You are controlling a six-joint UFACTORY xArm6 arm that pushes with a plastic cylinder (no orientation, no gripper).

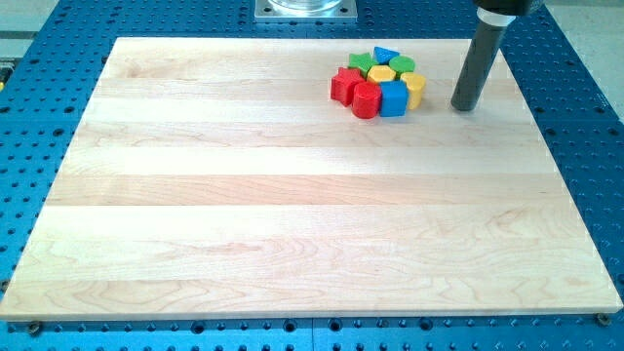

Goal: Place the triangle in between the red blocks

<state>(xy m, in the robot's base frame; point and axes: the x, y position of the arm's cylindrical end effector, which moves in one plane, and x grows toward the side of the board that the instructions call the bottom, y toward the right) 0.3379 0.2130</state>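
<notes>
Blocks huddle left of my tip [466,107], which touches nothing: blue triangle [386,56] farthest back, red blocks [355,93] farthest left.

Pale wooden board [292,214] of jointed planks, laid flat on blue perforated metal table [585,146]. Blue surface exposed along all 4 board edges. Metal base plate [305,10] at top edge. Even, diffuse lighting.
</notes>
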